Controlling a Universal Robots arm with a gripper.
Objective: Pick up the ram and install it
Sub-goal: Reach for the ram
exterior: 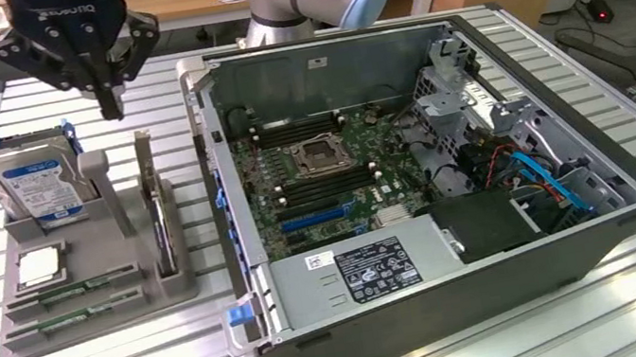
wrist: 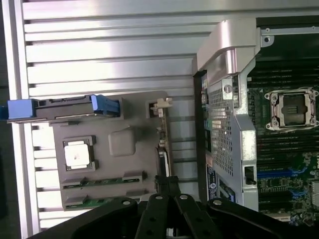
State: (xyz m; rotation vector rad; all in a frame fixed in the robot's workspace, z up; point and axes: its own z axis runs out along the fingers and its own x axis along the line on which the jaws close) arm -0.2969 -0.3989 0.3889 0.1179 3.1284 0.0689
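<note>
The ram (exterior: 80,291) sits in a slot at the end of the grey holder (exterior: 113,254) farthest from the claw (exterior: 112,113), well below it and well apart, with its twin (exterior: 79,318) in the next slot just beyond. Your claw hangs over the other end, near the hard drive (exterior: 39,189), closed right up with nothing in it. The stick appears to rest on its long edge, its long axis running across the holder, parallel to its twin. Watch the spacing: the two sticks lie close, so a descent slightly off could catch the twin or a slot wall, and the processor (exterior: 38,268) sits just on the claw's side of them. Grip off-centre and so thin a board would likely tilt or bind coming out
</note>
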